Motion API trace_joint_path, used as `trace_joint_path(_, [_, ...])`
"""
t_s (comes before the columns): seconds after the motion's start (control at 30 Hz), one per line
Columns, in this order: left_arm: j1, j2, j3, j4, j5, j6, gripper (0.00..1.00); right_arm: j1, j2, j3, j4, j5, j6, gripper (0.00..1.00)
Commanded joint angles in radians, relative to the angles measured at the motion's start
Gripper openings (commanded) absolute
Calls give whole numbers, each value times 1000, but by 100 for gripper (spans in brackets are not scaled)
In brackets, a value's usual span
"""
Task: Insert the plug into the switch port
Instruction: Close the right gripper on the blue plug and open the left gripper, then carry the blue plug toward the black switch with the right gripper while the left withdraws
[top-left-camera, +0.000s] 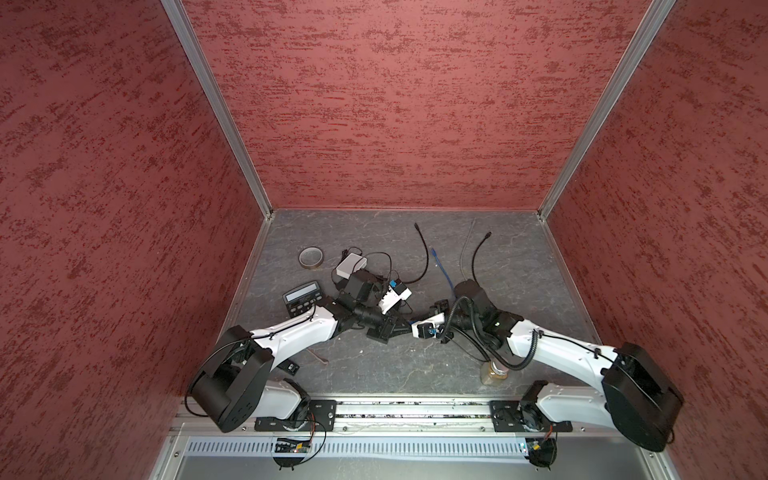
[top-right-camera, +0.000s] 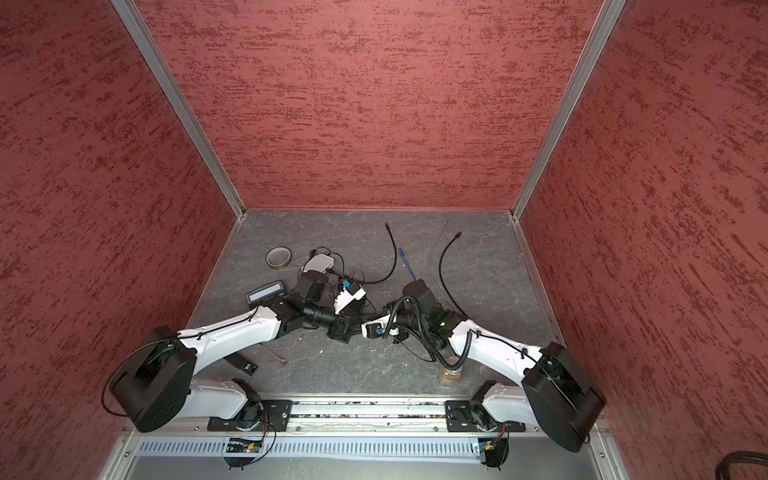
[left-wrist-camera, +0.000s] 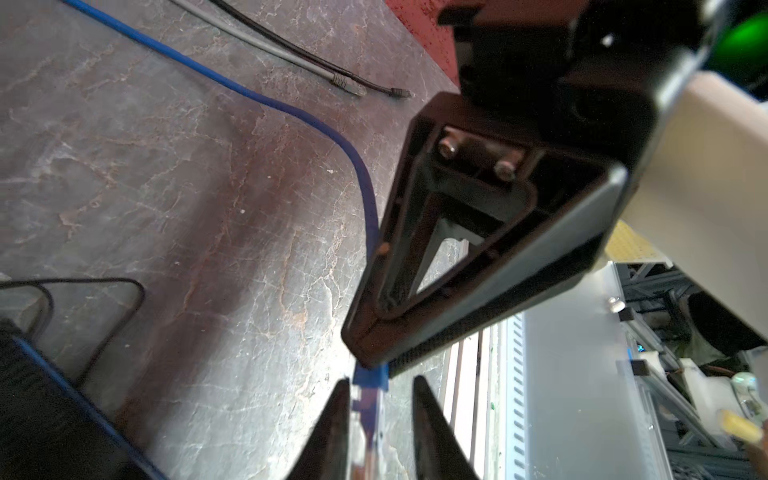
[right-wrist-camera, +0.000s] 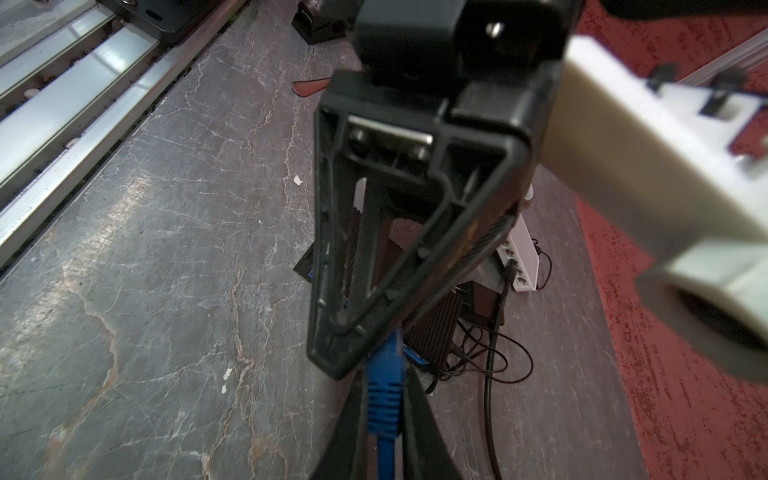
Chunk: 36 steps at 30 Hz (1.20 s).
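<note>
Table (top-left-camera: 395, 365) front open; right tool (right-wrist-camera: 384, 382) grips plug (right-wrist-camera: 383, 411)

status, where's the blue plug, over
Right gripper shut on blue plug. Left gripper open around its tip. White switch lies beyond tangled black wires, plug not inserted.

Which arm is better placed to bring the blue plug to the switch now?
Right: the right gripper clamps the blue Ethernet plug, with the white switch ports facing it; the left gripper stands open.
</note>
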Motion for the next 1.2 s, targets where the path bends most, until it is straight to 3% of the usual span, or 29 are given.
trace_joint_path(0.0, [15, -52, -33, 44, -35, 4, 44, 7, 6, 40, -27, 25, 57, 7])
trace_joint_path(0.1, [31, -105, -72, 76, -102, -2, 60, 6, 13, 46, -27, 60, 185, 7])
trace_joint_path(0.17, [41, -150, -97, 87, -161, -3, 63, 5, 21, 50, -25, 89, 263, 7])
trace_joint_path(0.3, [63, -266, -146, 100, -283, -8, 78, 7, 42, 52, -11, 153, 388, 6])
trace_joint_path(0.53, [89, -487, -259, 148, -592, -98, 100, 7, 105, 97, -25, 250, 636, 5])
trace_joint_path(0.8, [165, -500, -223, 14, -631, -262, 100, 6, 166, 102, -14, 249, 792, 2])
trace_joint_path(0.9, [165, -471, -238, 29, -688, -308, 100, 6, 177, 86, -2, 249, 836, 2])
trace_joint_path(1.17, [160, -431, -306, 138, -712, -402, 98, 9, 186, 21, 39, 249, 923, 4])
